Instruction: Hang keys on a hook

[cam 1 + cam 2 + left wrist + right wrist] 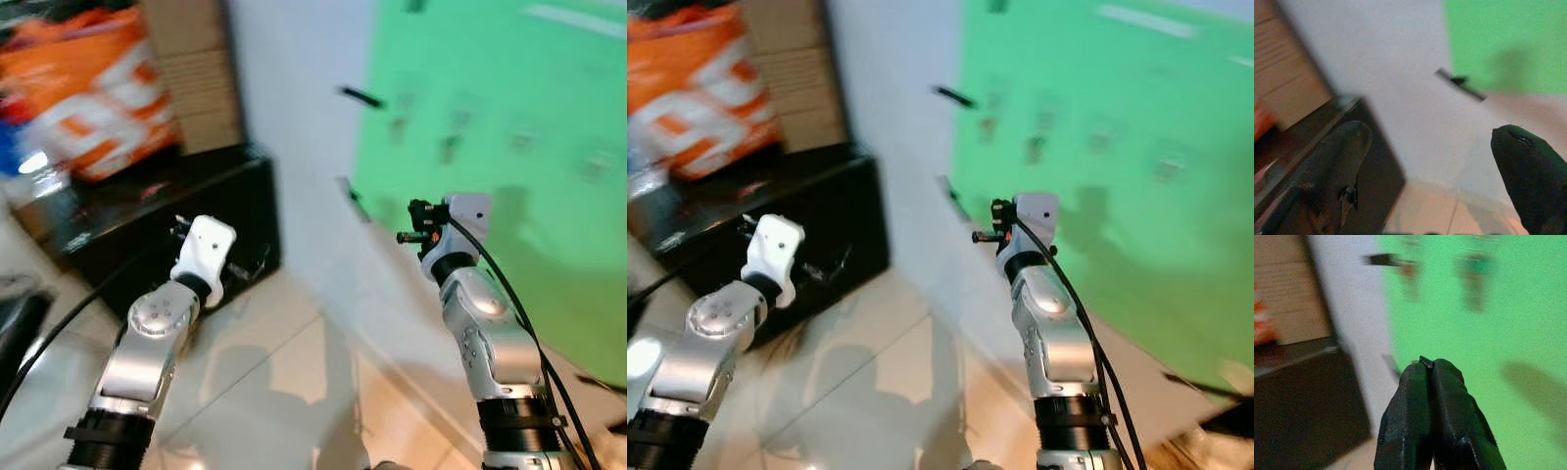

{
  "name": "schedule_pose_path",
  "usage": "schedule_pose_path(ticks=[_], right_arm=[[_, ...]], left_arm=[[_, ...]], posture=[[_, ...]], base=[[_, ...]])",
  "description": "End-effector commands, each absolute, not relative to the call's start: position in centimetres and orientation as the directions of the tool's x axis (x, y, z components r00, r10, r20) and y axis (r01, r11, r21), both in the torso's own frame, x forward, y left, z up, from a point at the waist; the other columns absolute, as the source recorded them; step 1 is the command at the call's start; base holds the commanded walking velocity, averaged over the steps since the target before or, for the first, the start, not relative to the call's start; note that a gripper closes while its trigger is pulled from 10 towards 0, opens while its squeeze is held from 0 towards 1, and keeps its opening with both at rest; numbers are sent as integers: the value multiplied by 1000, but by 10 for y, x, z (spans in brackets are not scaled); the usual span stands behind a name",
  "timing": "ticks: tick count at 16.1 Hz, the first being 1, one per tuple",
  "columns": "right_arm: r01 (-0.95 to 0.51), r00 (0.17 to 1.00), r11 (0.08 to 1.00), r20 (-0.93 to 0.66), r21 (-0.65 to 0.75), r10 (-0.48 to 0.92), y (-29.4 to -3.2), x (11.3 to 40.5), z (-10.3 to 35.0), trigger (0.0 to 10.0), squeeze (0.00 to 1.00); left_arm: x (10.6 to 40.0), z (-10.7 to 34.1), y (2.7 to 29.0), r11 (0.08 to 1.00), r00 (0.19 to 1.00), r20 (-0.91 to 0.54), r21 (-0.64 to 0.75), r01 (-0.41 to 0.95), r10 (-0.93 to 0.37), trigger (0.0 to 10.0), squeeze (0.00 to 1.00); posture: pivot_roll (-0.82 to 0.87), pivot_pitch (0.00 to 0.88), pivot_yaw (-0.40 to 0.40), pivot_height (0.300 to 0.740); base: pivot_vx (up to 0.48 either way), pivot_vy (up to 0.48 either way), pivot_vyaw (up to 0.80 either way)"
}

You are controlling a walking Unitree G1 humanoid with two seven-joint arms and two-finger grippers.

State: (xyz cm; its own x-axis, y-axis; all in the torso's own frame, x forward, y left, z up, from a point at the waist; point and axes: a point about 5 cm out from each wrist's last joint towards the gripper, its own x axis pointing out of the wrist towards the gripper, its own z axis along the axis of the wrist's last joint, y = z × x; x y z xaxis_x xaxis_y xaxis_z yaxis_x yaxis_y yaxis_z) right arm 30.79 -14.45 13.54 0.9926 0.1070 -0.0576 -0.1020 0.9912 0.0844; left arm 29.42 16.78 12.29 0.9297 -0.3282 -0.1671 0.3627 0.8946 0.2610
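While the head views were smeared with blur, both arms were raised in front of a pale wall (pixel 294 127) that carried a bright green panel (pixel 509 127), the landmark for everything else. The right gripper (pixel 1431 363) pointed at the green panel, its two black fingers (pixel 1405 421) pressed flat together; a tiny dark sliver showed at their tips, too small to say whether anything was pinched there. In the head views that arm's wrist (pixel 446 230) sat in front of the panel's lower near edge. No keys could be made out with any certainty. Several dim, blurred shapes (pixel 449 147) dotted the green panel, possibly hooks or things hung there, but they were too soft to tell. A short dark bar (pixel 361 96) stuck out at the panel's edge where it met the pale wall, and a second dark mark (pixel 351 198) lay lower on that same edge.

The left gripper (pixel 1435 152) was held well to the left of the green panel, its jaws spread wide with nothing between them, one finger (pixel 1332 166) against a black cabinet (pixel 206 211) and the other (pixel 1533 171) toward the floor. That black cabinet stood against the pale wall left of the panel, and an orange and white bag (pixel 93 88) rested on its top. Glossy light floor tiles (pixel 284 382) ran below the panel.
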Motion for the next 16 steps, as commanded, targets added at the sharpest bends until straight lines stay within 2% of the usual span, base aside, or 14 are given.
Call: schedule_pose_path(ticks=[1, 8, 12, 16], right_arm=[[-86, 995, 993, -47, 86, 90, -150, 307, 137, 10000, 0], [-144, 989, 985, -15, 96, 146, -145, 298, 139, 10000, 0], [-278, 961, 955, 31, 99, 276, -131, 293, 144, 10000, 0], [-293, 956, 951, 51, 104, 289, -130, 293, 149, 10000, 0]], left_arm=[[297, 126, 161, 887, 920, -163, 251, 389, -357, 10000, 0], [298, 126, 159, 860, 894, -182, 250, 445, -410, 10000, 0], [291, 126, 157, 817, 853, -201, 249, 521, -482, 10000, 0], [287, 126, 157, 802, 836, -214, 242, 546, -505, 10000, 0]], posture=[[-36, 0, 28, 740], [-48, 0, 62, 740], [-36, 0, 61, 740], [-31, 0, 59, 740]], base=[[285, 0, -800], [292, 0, -764], [0, 0, 0], [0, 0, 0]])
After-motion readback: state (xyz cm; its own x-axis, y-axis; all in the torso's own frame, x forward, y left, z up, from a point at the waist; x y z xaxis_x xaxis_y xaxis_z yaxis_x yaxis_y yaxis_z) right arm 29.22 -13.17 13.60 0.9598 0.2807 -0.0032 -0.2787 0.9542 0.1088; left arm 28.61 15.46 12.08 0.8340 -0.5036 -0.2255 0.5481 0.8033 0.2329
